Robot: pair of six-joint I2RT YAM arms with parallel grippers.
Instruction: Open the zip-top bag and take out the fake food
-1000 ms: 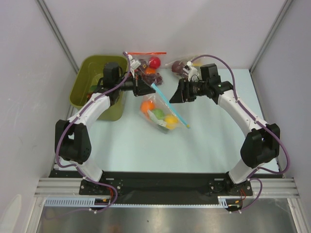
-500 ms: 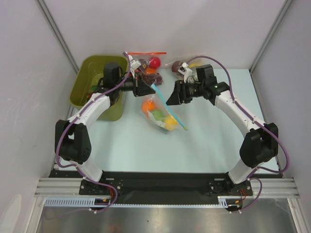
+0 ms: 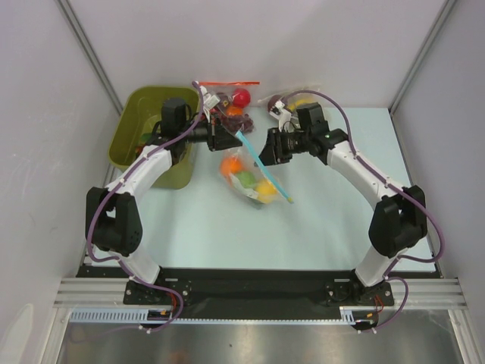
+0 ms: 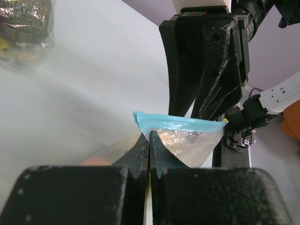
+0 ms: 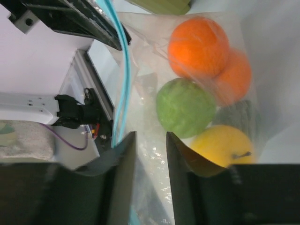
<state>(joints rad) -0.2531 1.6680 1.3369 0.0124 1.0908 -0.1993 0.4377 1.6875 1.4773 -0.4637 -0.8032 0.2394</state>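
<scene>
The zip-top bag (image 3: 246,178) lies mid-table, its light-blue zip strip (image 3: 261,163) raised at the far end. My left gripper (image 3: 231,138) is shut on the bag's corner just under the strip (image 4: 178,123), with the plastic pinched at the tips (image 4: 149,136). My right gripper (image 3: 265,152) faces it from the right. Its jaws (image 5: 150,138) stand apart around a fold of the bag's clear film beside the strip (image 5: 123,70). The fake food shows inside the bag: two oranges (image 5: 199,47), a light green fruit (image 5: 185,107), a yellow one (image 5: 222,145) and a dark green one (image 5: 239,112).
An olive bin (image 3: 144,114) stands at the back left under the left arm. A bag with a red-orange zip strip (image 3: 227,92) and red fruit lies behind the left gripper. Another clear bag (image 3: 284,102) lies behind the right gripper.
My right gripper has moved left to the bag's zip edge and its jaws have narrowed. The left gripper has kept its hold, and the bag has shifted slightly.
</scene>
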